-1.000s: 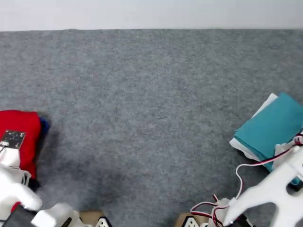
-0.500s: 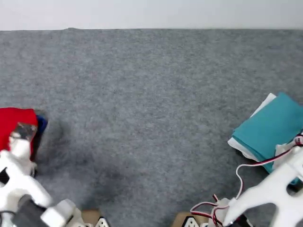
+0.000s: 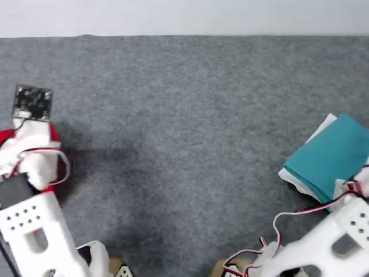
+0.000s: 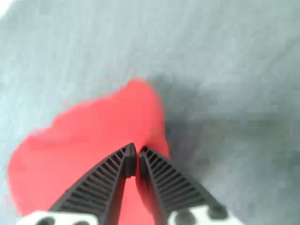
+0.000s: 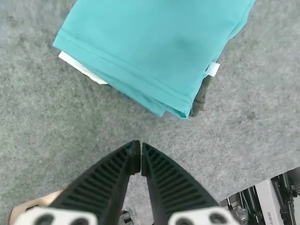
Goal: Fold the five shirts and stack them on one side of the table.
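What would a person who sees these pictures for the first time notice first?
The bright red shirt at the table's left edge, just under the shut left gripper. Then the folded teal shirt at the right edge, near the right gripper, with grey felt between them.

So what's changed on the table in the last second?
The left arm swung out from the near corner over the red shirt, covering most of it in the high view; the left gripper is shut over it. The right arm shifted slightly, right gripper shut. The teal shirt pile stayed put.
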